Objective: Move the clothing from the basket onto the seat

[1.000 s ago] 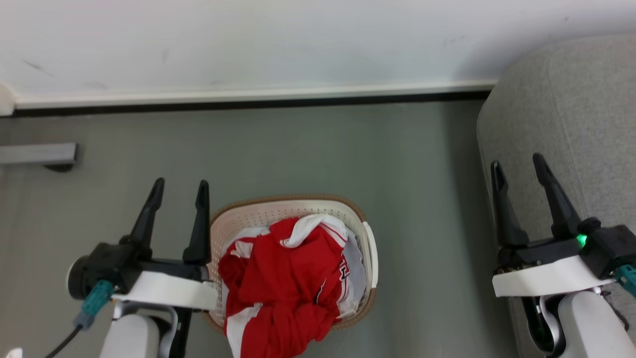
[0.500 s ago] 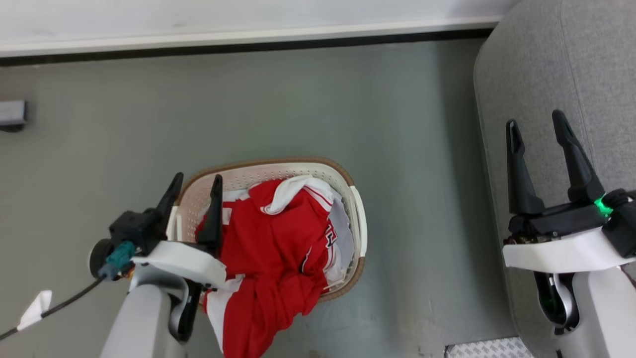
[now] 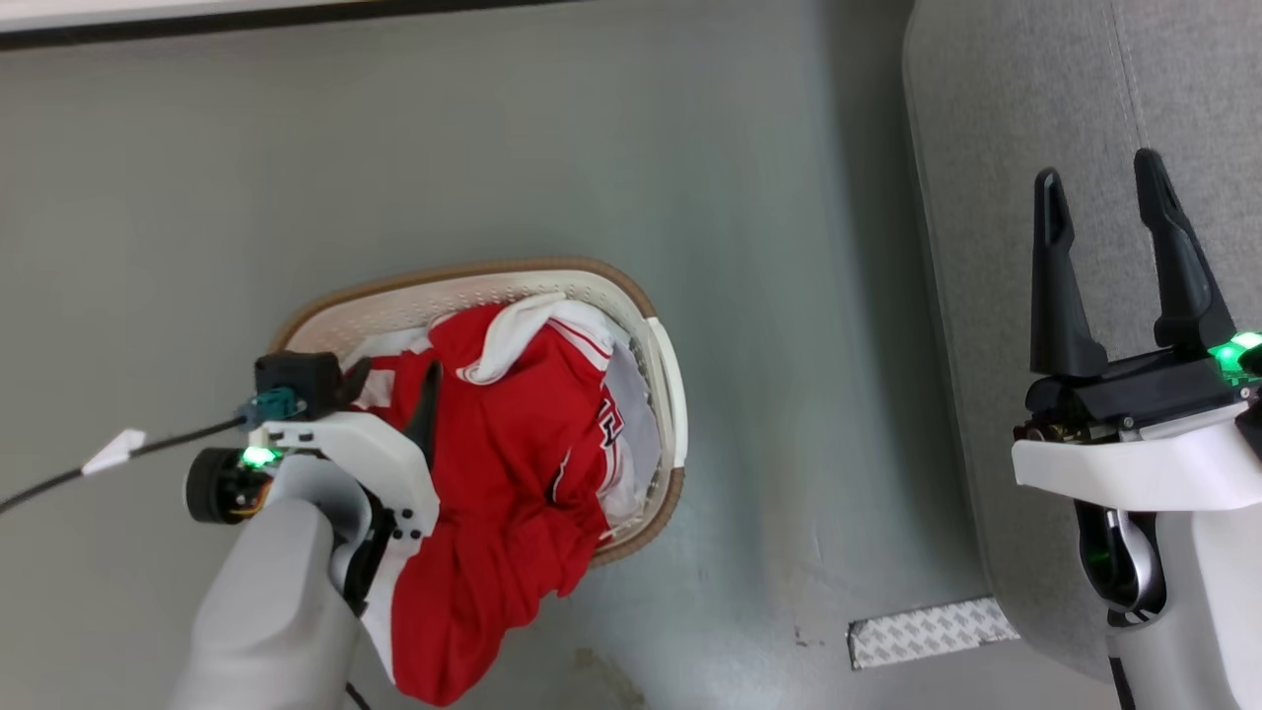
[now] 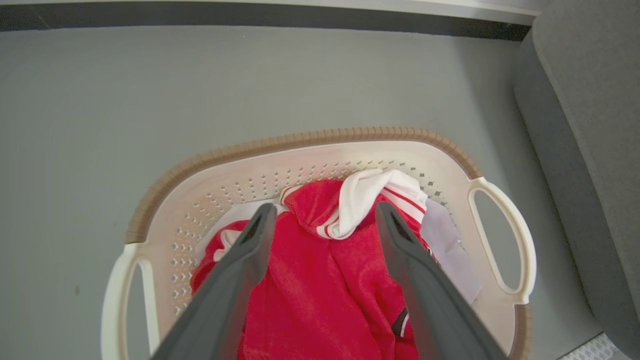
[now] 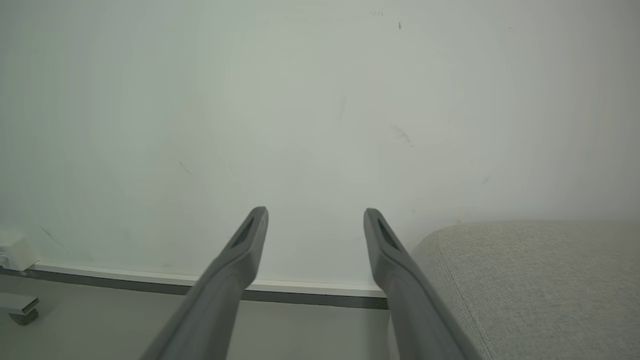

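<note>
The cream basket (image 3: 463, 274) with its brown rim stands on the grey floor, heaped with the red clothing (image 3: 513, 444). A red jersey with white trim spills over the near rim. My left gripper (image 3: 396, 371) is open and points down into the basket's left side, just above the pile. In the left wrist view its gripper (image 4: 324, 207) straddles the red clothing (image 4: 320, 280) inside the basket (image 4: 300, 142), with nothing between the fingers. My right gripper (image 3: 1097, 168) is open and empty over the grey seat (image 3: 996, 148). In the right wrist view the gripper (image 5: 315, 213) faces the wall beside the seat (image 5: 540, 280).
A white wall with a dark baseboard (image 5: 300, 295) runs behind the grey floor. A silver textured strip (image 3: 932, 631) lies on the floor by the seat's near corner. A black cable with a white tag (image 3: 113, 449) trails left from my left wrist. A grey furniture foot (image 5: 20, 305) stands far left.
The head camera has tipped downward, shifting the whole picture. My left gripper has swung right from beside the basket to over it and lowered toward the clothing. Both grippers stay open.
</note>
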Tool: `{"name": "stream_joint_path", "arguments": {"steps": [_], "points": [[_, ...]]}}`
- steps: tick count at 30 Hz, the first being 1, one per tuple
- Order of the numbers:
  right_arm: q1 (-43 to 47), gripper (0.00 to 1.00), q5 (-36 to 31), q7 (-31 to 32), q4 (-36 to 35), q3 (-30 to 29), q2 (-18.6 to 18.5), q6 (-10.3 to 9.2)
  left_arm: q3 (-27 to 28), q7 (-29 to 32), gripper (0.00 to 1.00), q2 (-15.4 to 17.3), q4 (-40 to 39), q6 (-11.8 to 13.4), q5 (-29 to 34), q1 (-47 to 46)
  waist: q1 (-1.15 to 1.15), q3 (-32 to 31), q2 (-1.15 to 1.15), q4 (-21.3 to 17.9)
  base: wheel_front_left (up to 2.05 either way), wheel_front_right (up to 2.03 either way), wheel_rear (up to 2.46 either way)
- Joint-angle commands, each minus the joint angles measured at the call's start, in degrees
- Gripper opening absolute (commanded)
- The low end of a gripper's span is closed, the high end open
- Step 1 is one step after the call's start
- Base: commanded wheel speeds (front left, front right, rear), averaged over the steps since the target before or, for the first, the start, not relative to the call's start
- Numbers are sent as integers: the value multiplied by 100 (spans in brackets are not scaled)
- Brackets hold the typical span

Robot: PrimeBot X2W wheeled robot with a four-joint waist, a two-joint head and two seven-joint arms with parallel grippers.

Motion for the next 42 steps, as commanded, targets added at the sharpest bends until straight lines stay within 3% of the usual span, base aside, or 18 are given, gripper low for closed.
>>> {"name": "stream_joint_path", "arguments": {"steps": [1, 18, 32, 40, 42], "points": [[-101, 100, 49, 3, -71, -40, 3, -12, -84, 230, 100, 68, 275, 12, -21, -165, -1, 145, 0, -109, 0, 0, 0], [-342, 100, 17, 4, -416, -150, 113, -12, -535, 1672, 100, 328, 2123, 24, -126, -994, -1, 807, 0, -535, 0, 0, 0], [-431, 100, 183, 3, -570, -115, 131, -12, -501, 2161, 100, 317, 2343, 13, -462, -1396, -1, 1306, 0, -773, 0, 0, 0], [-459, 100, 281, 3, -598, -79, 132, -12, -519, 2054, 100, 310, 2375, 11, -574, -1523, -1, 1451, 0, -821, 0, 0, 0], [-464, 100, 286, 3, -605, -84, 133, -12, -551, 2015, 36, 300, 2378, 12, -591, -1545, -1, 1468, 0, -810, 0, 0, 0]]}}
